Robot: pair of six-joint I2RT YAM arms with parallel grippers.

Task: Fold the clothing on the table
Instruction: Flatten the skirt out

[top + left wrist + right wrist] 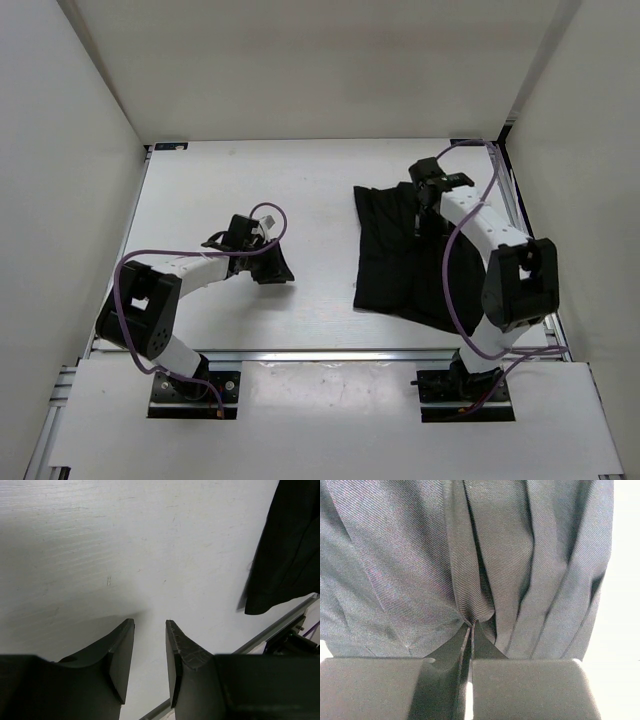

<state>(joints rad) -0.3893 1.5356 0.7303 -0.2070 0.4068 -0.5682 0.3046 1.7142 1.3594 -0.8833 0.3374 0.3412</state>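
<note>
Same build both sides: left arm of white tubular links and boxy black joint housings, right arm identical. Thin purple cable looped along each. Black base plates at 6 o'clock. On the left gripper, matte black wedge fingers, one inner face cross-hatched.

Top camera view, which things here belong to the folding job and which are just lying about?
Job: wrinkled black fabric garment; flat white table; right fingers, shut on the garment; left fingers, open over bare table.
Just there: purple arm cables; metal rail at the table's near edge.
</note>
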